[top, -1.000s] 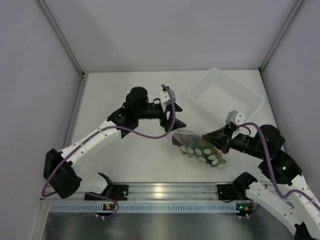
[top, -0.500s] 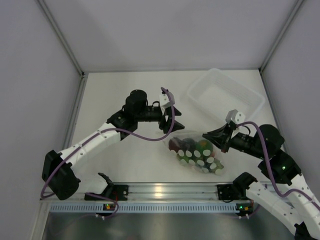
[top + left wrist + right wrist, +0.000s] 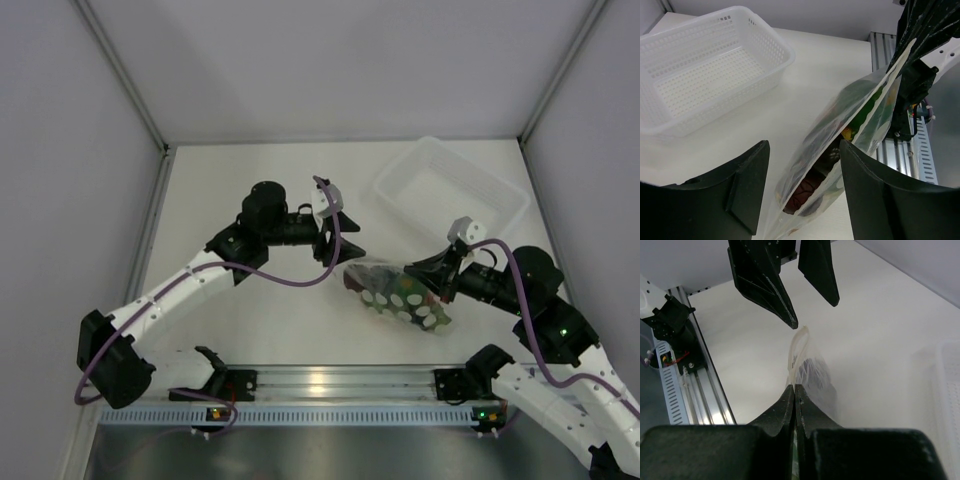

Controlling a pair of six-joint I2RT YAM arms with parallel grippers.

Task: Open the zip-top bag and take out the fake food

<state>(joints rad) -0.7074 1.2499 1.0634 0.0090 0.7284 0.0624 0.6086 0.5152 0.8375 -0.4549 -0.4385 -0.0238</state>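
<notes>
The zip-top bag (image 3: 400, 298) is clear with white dots and hangs above the table between the arms. My right gripper (image 3: 428, 277) is shut on its right edge; in the right wrist view the shut fingertips (image 3: 795, 388) pinch the bag (image 3: 812, 371). My left gripper (image 3: 338, 238) is open at the bag's left end. In the left wrist view the bag (image 3: 867, 107) runs between the open gripper (image 3: 802, 150) without being gripped. Its mouth gapes slightly. The fake food (image 3: 807, 192) shows inside as dark maroon, green and yellow pieces (image 3: 385, 290).
A white perforated basket (image 3: 450, 190) stands empty at the back right, also in the left wrist view (image 3: 705, 70). A metal rail (image 3: 320, 380) runs along the near edge. Grey walls close in the left, back and right.
Half a second ago the bag sagged lower and leftward; it is now back up and stretched toward the right gripper. My left gripper has shifted slightly left and stays open.
</notes>
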